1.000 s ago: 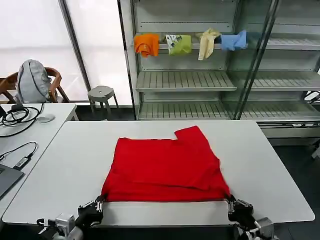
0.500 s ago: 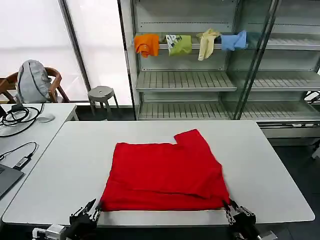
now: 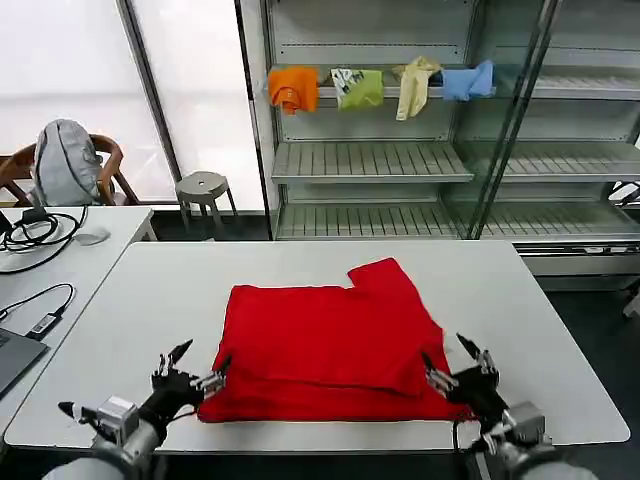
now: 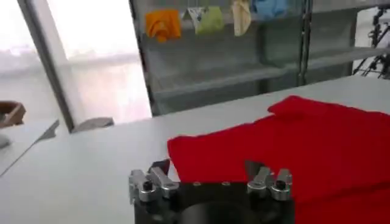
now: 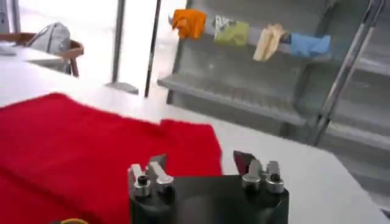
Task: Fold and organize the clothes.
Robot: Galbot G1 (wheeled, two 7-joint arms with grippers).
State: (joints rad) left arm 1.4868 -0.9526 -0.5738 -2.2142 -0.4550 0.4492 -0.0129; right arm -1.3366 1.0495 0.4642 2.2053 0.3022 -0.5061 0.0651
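Red T-shirt (image 3: 330,345) lies folded flat near the middle of the white table (image 3: 520,300), one sleeve sticking out toward 12 o'clock. Left pincer (image 3: 190,368) sits at its 8 o'clock corner, fingers spread apart and holding nothing. Right pincer (image 3: 458,363) sits at the 4 o'clock corner, fingers likewise apart, just beside the cloth edge

Head cam looks forward-down over counter (image 3: 130,300); both wrist cams sit low, facing the shelves (image 4: 244,67); all share the T-shirt (image 3: 330,340).
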